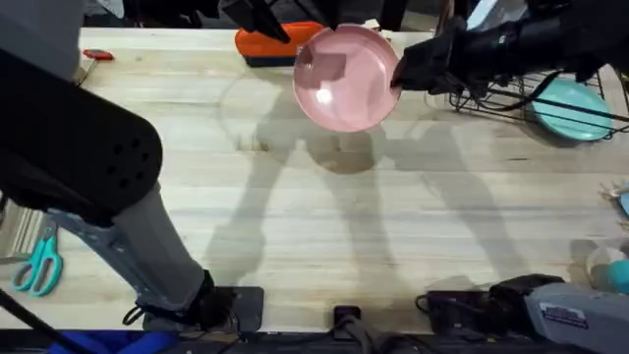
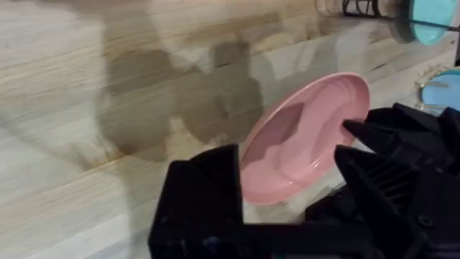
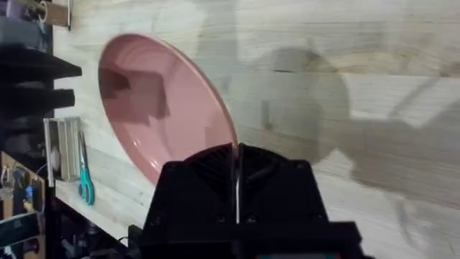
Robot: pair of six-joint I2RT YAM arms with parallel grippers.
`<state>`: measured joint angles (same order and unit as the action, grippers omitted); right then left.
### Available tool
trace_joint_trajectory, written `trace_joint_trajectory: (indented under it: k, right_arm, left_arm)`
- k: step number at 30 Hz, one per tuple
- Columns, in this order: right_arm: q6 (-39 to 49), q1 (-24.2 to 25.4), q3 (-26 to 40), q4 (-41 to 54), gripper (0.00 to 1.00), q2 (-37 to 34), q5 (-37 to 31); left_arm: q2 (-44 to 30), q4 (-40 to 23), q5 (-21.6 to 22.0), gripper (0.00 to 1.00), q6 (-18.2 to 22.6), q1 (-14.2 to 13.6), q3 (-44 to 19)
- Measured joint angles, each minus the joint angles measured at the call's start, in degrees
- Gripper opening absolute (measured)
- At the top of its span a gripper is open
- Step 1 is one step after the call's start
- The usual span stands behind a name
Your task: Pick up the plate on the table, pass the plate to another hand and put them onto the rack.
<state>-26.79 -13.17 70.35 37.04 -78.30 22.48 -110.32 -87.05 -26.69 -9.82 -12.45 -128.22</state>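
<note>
The pink plate [image 1: 344, 79] hangs tilted above the table [image 1: 295, 216], casting a shadow on the wood below it. My right gripper [image 1: 401, 74] reaches in from the right and is shut on the plate's right rim; the right wrist view shows its fingers [image 3: 237, 155] closed over the plate [image 3: 165, 108] edge. My left gripper [image 1: 280, 29] sits at the plate's far-left side, open. In the left wrist view its fingers [image 2: 287, 162] stand apart, with the plate [image 2: 302, 137] beyond them and the right gripper [image 2: 359, 133] on the rim. The black wire rack [image 1: 491, 98] stands at the far right.
A teal plate [image 1: 575, 108] stands in the rack, and a blue plate [image 2: 445, 86] lies near it. An orange object [image 1: 265, 44] lies behind the pink plate, with a small red item [image 1: 98, 54] at the far left. Teal scissors [image 1: 39, 265] lie at the left edge.
</note>
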Motion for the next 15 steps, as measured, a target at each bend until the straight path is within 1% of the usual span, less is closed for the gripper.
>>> trace_joint_trajectory:
  k: [3, 5, 6, 7, 10, 13, 15]
  right_arm:
    - [0.00, 0.00, -0.02, 0.00, 0.029, 0.00, -0.02]
    - [0.01, 0.00, 0.00, 0.02, 0.029, 0.00, -0.25]
    - [0.00, 0.00, 0.00, 0.02, 0.029, 0.00, -0.38]
    - [0.00, 0.00, 0.00, 0.00, 0.029, 0.00, -0.69]
    - [0.15, 0.00, 0.00, 0.02, 0.029, 0.00, -2.19]
    - [1.48, 0.00, 0.00, 0.02, 0.029, -0.02, -4.11]
    - [3.06, 0.00, 0.00, -0.01, 0.029, 0.00, -5.17]
  left_arm:
    - [0.00, 0.00, -0.18, 0.882, -0.02, 0.00, 0.00]
    - [0.00, 0.00, -0.23, 0.911, -0.01, 0.01, 0.00]
    - [0.00, 0.00, -0.22, 0.960, -0.01, 0.02, 0.00]
    - [0.00, -0.04, -0.20, 0.976, 0.02, 0.07, 0.00]
    - [0.00, -0.54, -0.20, 0.988, 0.00, 0.46, -0.09]
    - [0.00, -1.29, 0.10, 0.989, -0.02, 1.45, -0.77]
    - [0.00, -1.95, 1.42, 0.989, -0.01, 2.22, -2.03]
